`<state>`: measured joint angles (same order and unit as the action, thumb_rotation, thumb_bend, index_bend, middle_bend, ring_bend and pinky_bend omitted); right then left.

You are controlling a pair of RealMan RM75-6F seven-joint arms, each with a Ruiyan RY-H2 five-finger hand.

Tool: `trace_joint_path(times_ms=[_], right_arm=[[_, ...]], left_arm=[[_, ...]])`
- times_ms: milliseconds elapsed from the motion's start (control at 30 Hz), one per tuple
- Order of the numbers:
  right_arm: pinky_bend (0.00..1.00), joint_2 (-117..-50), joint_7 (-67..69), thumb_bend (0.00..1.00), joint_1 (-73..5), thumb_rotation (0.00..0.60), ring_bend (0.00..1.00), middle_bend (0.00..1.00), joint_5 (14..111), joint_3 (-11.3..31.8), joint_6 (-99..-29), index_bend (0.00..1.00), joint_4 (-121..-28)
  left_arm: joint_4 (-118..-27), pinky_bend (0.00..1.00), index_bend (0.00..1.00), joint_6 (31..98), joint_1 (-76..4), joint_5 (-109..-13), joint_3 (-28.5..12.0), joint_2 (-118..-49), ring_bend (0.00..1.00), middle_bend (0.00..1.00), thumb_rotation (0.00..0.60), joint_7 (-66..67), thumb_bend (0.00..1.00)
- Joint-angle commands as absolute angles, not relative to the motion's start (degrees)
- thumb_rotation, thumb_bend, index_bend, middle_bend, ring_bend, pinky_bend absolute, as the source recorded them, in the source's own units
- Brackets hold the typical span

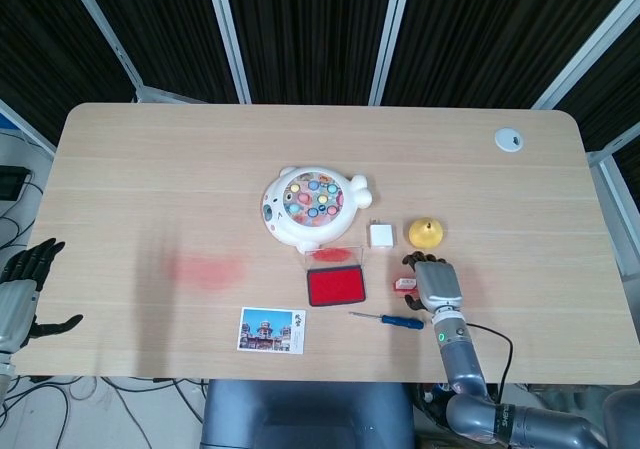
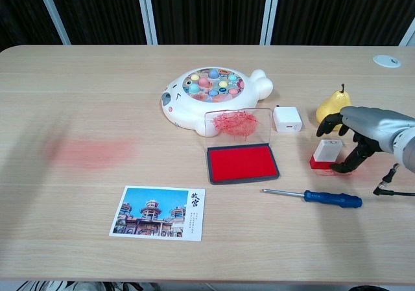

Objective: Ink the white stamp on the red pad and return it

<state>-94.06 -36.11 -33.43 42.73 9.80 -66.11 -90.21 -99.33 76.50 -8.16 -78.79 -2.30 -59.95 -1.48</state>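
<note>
**Ana:** Blue-handled screwdriver (image 2: 324, 197) lies nearest, low in the chest view, with a postcard (image 2: 161, 212) at lower left. What comes just past them?

**Ben:** Mid-frame, the red pad (image 2: 241, 163) sits open, its clear lid standing smeared with ink. Right of it, the white stamp (image 2: 326, 153) stands upright on the table (image 2: 97, 96), on a patch of red scribble marks.

**Ana:** Is the right hand (image 2: 360, 133) holding it?

**Ben:** I'd say not. Its fingers are spread and arch over and beside the stamp, and I see none closing on the body. One fingertip comes down by the stamp's right side; whether it touches, I cannot tell. The left hand (image 1: 22, 287) hangs off the table at the lower left edge of the head view, fingers apart, holding nothing.

**Ana:** So how far along is the job?

**Ben:** Judging by how things lie, close to finished. The stamp's base looks red and it is set down away from the pad, so inking and return both seem done. What is left, I think, is only drawing the right hand clear.

**Ana:** And farther back?

**Ben:** A white charger (image 2: 287, 118) and a yellow pear (image 2: 332, 105), then the fishing toy (image 2: 211, 93) above centre. A red smear (image 2: 91, 152) marks the wood at left.
</note>
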Motion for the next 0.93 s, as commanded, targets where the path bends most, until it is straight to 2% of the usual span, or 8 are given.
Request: trace_joint_path(times_ms=[33,200,300,400,467,533,733,933], right_arm=[[0.25,-93.29,-36.16,0.31,-33.31,0.6,0.17,0.16,43.96,9.49,-66.77,0.23,-91.35],[0.25,-89.39,-36.45,0.31,-32.28,0.6,0.16,0.15,49.04,7.73,-69.24,0.23,-94.77],[0.25,-84.44,-35.71,0.3,-30.07,0.6,0.14,0.13,54.64,5.06,-72.26,0.21,-97.06],[0.24,-79.72,-33.48,0.28,-27.56,0.6,0.08,0.06,59.0,2.94,-74.9,0.14,-98.96],[0.22,-75.89,-31.6,0.26,-25.4,0.6,0.02,0.01,63.14,0.94,-77.37,0.05,-99.54],[0.21,-73.19,-29.63,0.25,-23.6,0.6,0.0,0.0,66.68,-0.74,-79.41,0.01,-99.6],[0.19,-67.21,-21.73,0.21,-17.03,0.6,0.0,0.0,76.75,-5.74,-86.81,0.0,-97.91],[0.19,-65.19,-16.58,0.19,-12.58,0.6,0.0,0.0,81.8,-7.5,-91.89,0.0,-95.06]], left_arm=[[-99.33,0.0,0.0,76.5,-8.16,-78.84,-2.29,-59.92,0.0,0.0,0.6,-1.54,0.0],[-99.37,0.0,0.0,76.72,-8.03,-79.02,-2.27,-59.73,0.0,0.0,0.6,-1.77,0.0],[-99.3,0.0,0.0,76.97,-7.9,-79.42,-2.14,-59.59,0.0,0.0,0.6,-2.01,0.0],[-99.13,0.0,0.0,77.13,-7.85,-79.71,-2.08,-59.58,0.0,0.0,0.6,-2.01,0.0],[-98.81,0.0,0.0,77.34,-7.79,-79.68,-2.13,-59.69,0.0,0.0,0.6,-1.73,0.0],[-98.5,0.0,0.0,77.69,-7.72,-79.71,-2.21,-59.87,0.0,0.0,0.6,-1.19,0.0],[-96.61,0.0,0.0,79.85,-7.36,-80.62,-2.41,-61.12,0.0,0.0,0.6,2.2,0.0],[-95.8,0.0,0.0,81.19,-7.06,-80.53,-2.83,-62.19,0.0,0.0,0.6,3.96,0.0]])
